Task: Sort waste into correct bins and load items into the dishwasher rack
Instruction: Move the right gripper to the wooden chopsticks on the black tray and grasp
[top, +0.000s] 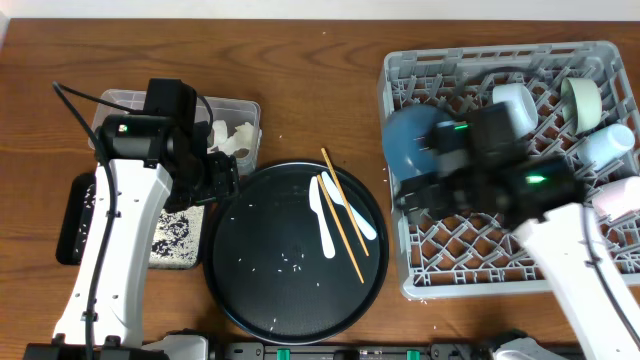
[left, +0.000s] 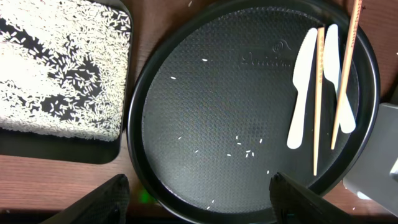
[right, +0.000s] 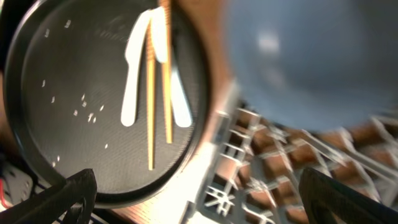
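Both arms hovering, nothing held
left end effector (left: 199, 208) open over round tray (top: 260, 285), centre-left; right end effector (right: 205, 199) open over rack's (top: 470, 250) left edge beside dark-blue dish (top: 405, 140); knives (top: 322, 218), chopsticks (top: 342, 215) on tray

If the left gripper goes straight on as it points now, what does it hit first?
Probably the floor of the round black tray, among stray rice grains, left of the knives; depth is unclear.

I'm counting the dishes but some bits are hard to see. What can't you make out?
Overhead: the right arm covers the dishwasher rack in the middle.
Overhead: the left arm hides part of the clear tub.
Right wrist: the blue dish is a blur.
Left wrist: the flat black tray is cut off at the edge.
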